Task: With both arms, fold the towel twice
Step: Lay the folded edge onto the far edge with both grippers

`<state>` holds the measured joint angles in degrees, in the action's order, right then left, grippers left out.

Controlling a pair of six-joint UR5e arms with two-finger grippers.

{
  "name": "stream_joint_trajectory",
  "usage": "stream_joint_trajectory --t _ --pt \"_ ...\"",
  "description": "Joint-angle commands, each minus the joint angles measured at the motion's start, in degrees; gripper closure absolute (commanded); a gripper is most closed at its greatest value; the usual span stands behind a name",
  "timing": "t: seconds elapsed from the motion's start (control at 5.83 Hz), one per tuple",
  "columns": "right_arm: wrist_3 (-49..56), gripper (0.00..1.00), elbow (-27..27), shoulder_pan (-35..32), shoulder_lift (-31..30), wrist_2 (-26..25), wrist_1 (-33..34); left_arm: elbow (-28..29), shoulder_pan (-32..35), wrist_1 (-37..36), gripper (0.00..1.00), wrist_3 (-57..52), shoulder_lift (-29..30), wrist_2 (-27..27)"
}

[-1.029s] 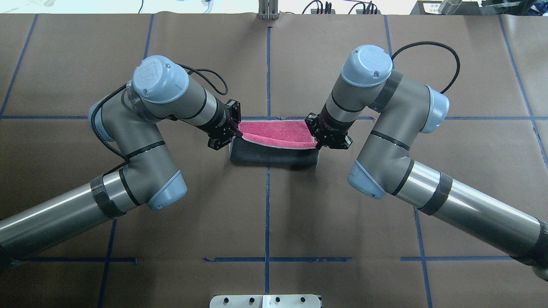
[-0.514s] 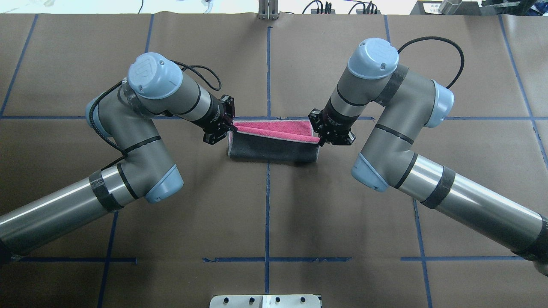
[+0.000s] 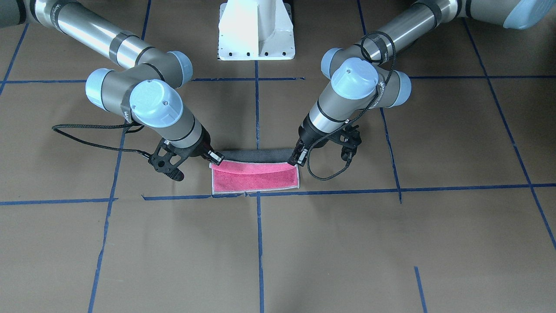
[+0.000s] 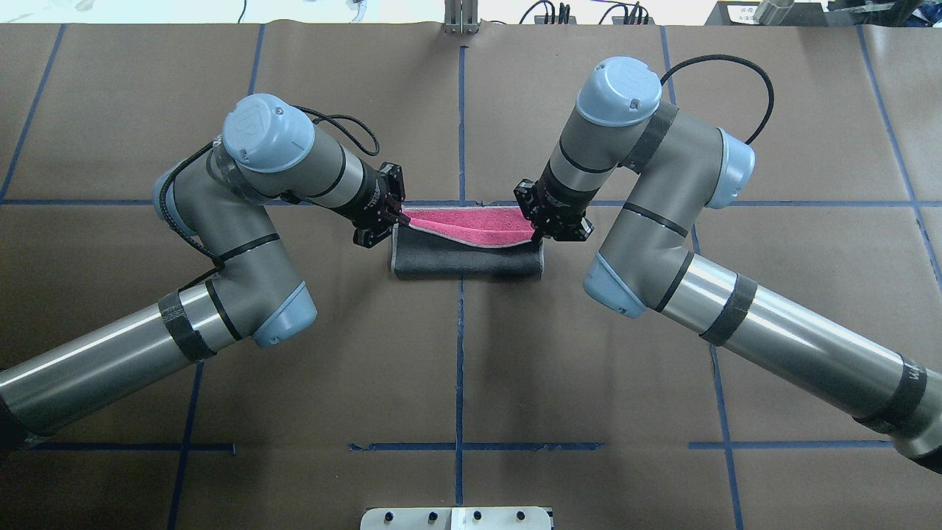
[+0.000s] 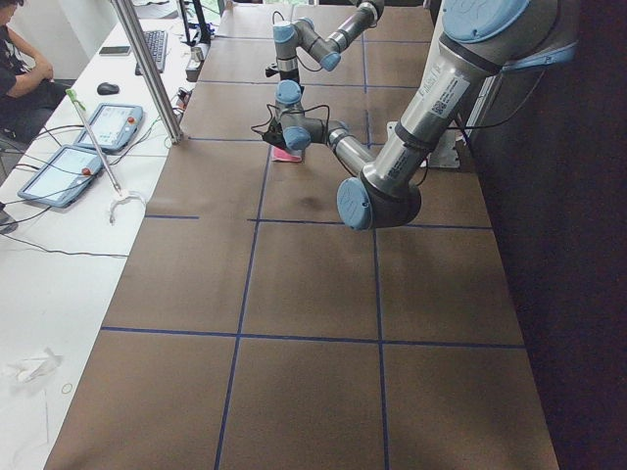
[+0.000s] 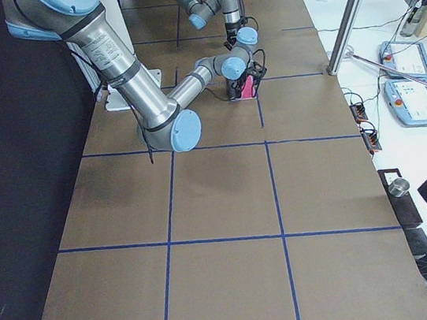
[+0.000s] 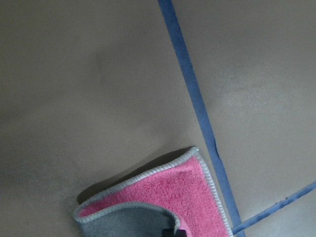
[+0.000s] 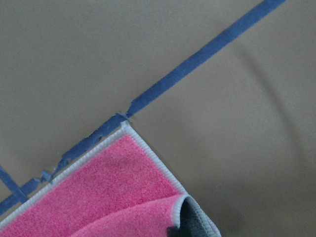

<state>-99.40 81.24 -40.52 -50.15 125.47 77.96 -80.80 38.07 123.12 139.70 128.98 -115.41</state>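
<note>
The towel (image 4: 464, 258) lies mid-table, partly folded over itself. Its grey face is up on the lifted flap, and a pink strip (image 4: 478, 221) shows beyond it. My left gripper (image 4: 398, 219) is shut on the flap's left corner. My right gripper (image 4: 539, 234) is shut on the flap's right corner. The flap sags between them, a little above the pink layer. In the front view the pink face (image 3: 255, 179) lies flat, with the left gripper (image 3: 298, 161) and right gripper (image 3: 216, 159) at its back corners. Both wrist views show a pink corner (image 7: 190, 190) (image 8: 113, 187) under the curled grey flap (image 7: 123, 222) (image 8: 195, 224).
Blue tape lines (image 4: 461, 353) grid the brown table cover. The white pedestal base (image 3: 256, 30) stands behind the towel in the front view. Tablets and cables (image 5: 93, 137) lie on the white side bench beyond the table edge.
Both grippers carried the grey flap toward the far edge, so the pink strip narrowed. The right gripper also shifted inward to the left, and the flap now sags in the middle.
</note>
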Motion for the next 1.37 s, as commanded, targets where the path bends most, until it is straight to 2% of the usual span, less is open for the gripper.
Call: stream_joint_trajectory --t 0.0,0.51,1.03,1.2 --pt "-0.09 1.00 -0.38 -0.78 0.31 1.08 0.00 0.12 0.17 0.80 1.00 3.01 -0.05 0.01" --pt "0.70 0.97 -1.52 -1.05 0.23 1.79 -0.52 0.56 0.43 1.76 1.00 4.00 -0.14 0.36" --pt "0.61 0.99 -1.61 -1.14 0.23 1.71 -0.53 1.00 1.13 1.86 1.00 4.00 -0.14 0.36" --pt "0.70 0.03 -1.61 -0.79 0.05 0.92 -0.70 1.09 1.13 3.42 0.06 3.48 -0.49 0.36"
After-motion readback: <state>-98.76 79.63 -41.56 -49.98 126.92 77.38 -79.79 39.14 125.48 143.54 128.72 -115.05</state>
